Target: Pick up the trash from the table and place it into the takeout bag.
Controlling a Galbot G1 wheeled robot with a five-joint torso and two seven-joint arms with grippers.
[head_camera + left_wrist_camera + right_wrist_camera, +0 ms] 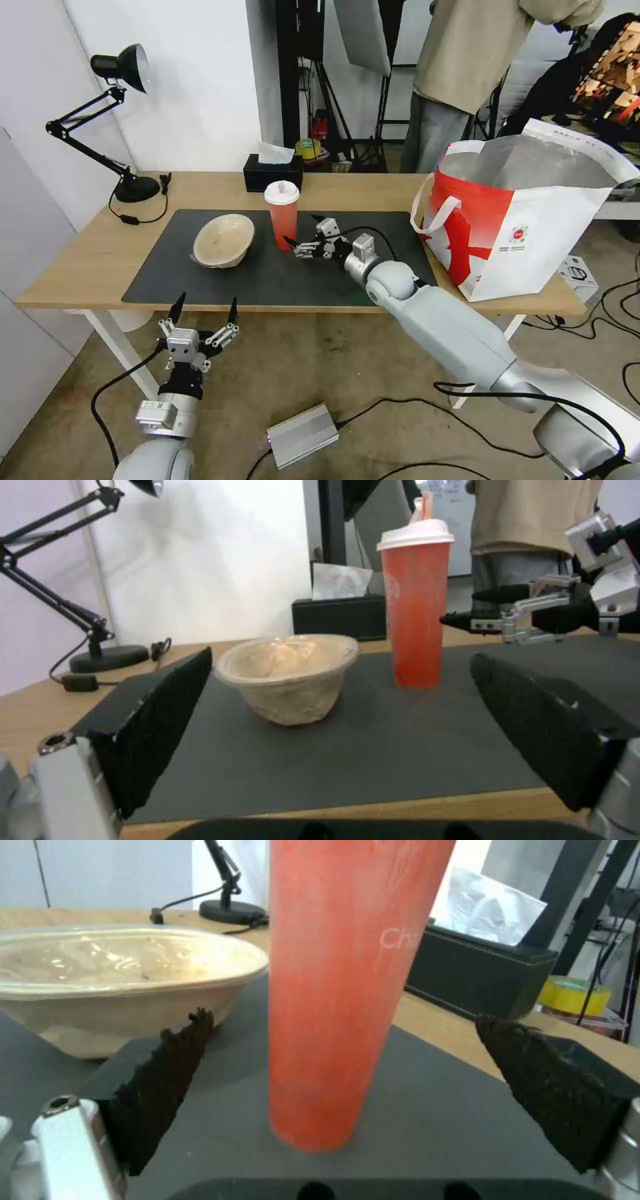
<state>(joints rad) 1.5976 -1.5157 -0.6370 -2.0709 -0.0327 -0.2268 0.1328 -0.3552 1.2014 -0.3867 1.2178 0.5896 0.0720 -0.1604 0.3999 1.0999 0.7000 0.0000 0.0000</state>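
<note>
While the work proceeds on the far side of the mat, the left gripper (204, 311) is held idle just in front of the near edge of the table (80, 267) and above its height, its fingers spread wide and pointing forward, clasping nothing. On the light-wood tabletop, at the far left corner, a black desk lamp (110, 87) is seen on its jointed arm. A dark grey mat (267, 277), flat and matte, is laid across the middle, probably as the working surface. Toward its left part the shallow beige bowl (223, 240) is set upright on its base, so that its crumpled pulp-like wall and a clear film over its mouth are seen. Behind the mat stands a black tissue box (272, 173) with a white tissue pulled up. Just right of the bowl the tall red cup (283, 217) is set upright, translucent, slightly tapered and capped by a white lid. The right gripper (303, 233) is brought level with the cup's lower half, its black, rough-edged pads (167, 1075) parted on either side of the wall and not yet touching it; the approach is judged to be for a side grasp. At the right end the takeout bag (527, 227) is stood open, white with red patches and lined with silver foil, its mouth held wide to receive the trash.
</note>
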